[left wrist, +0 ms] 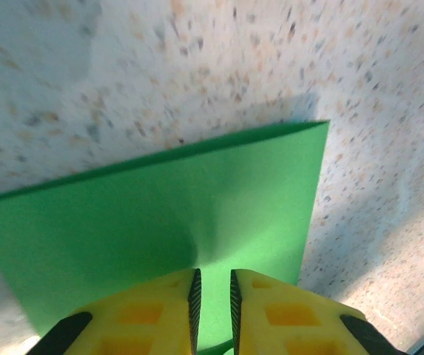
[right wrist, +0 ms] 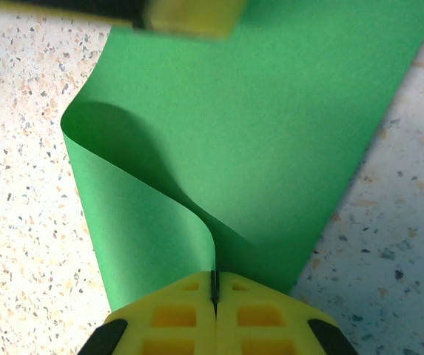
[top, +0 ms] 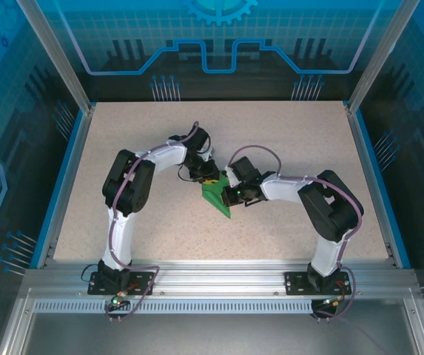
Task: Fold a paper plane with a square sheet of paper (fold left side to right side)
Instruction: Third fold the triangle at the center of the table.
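Note:
The square sheet of paper (top: 216, 195) is bright green and lies mid-table, with one side curled up and over itself. In the right wrist view the sheet (right wrist: 285, 126) rises in a loop from the left, and my right gripper (right wrist: 214, 282) is shut on its lifted edge. The right gripper (top: 231, 194) meets the paper from the right in the top view. My left gripper (top: 209, 178) sits at the sheet's far corner. Its yellow jaws (left wrist: 213, 287) stand slightly apart over the flat green paper (left wrist: 160, 200), with a narrow gap between the pads. One yellow left finger (right wrist: 189, 13) shows at the top of the right wrist view.
The speckled tabletop (top: 293, 140) is framed by blue side rails (top: 64, 177). Both arm bases are bolted to the metal rail (top: 219, 277) at the near edge. Open table lies to the far side and to the left and right of the paper.

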{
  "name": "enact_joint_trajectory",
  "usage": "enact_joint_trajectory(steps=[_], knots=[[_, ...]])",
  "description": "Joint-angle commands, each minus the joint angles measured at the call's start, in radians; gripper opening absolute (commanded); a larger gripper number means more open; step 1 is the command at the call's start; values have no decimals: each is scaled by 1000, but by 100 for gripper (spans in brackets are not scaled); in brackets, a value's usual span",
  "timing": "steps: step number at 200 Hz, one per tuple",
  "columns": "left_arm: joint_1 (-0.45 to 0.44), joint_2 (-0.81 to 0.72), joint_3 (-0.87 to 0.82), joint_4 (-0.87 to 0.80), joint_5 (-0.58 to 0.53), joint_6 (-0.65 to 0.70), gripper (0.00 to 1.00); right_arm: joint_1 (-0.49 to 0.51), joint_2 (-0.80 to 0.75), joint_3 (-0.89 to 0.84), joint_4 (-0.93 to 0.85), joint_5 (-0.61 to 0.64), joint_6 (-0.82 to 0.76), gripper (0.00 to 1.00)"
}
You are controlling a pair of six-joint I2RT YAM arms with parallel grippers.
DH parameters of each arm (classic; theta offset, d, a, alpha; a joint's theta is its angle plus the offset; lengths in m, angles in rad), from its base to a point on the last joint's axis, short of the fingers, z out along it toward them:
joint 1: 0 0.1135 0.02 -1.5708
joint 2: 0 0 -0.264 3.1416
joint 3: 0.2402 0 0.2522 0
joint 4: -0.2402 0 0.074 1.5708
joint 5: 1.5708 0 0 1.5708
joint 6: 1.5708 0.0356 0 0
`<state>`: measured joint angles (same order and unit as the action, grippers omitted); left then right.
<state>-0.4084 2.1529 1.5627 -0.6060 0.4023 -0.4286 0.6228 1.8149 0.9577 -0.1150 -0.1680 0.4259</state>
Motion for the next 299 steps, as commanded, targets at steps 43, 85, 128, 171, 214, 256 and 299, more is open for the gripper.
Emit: enact_joint_trajectory(steps=[43,85,128,171,214,256,299], knots=[[54,-225,-128,23,-12,15,12,-3,35,7,-71,-8,-17,1],[34,-290,-299,150,134,-29,7,0,45,25,-89,-6,-26,1],[7,-282,-381,221,189,-53,6,0,50,27,-98,-3,-29,1],[-10,-242,-397,252,225,-63,5,0,52,29,-106,-1,-31,1],[-13,-222,-426,254,203,-56,4,0,51,29,-114,4,-33,1],[-14,-210,-444,258,182,-51,3,0,53,32,-123,11,-36,1],[-14,-199,-445,235,151,-41,2,0,54,35,-129,15,-40,1]])
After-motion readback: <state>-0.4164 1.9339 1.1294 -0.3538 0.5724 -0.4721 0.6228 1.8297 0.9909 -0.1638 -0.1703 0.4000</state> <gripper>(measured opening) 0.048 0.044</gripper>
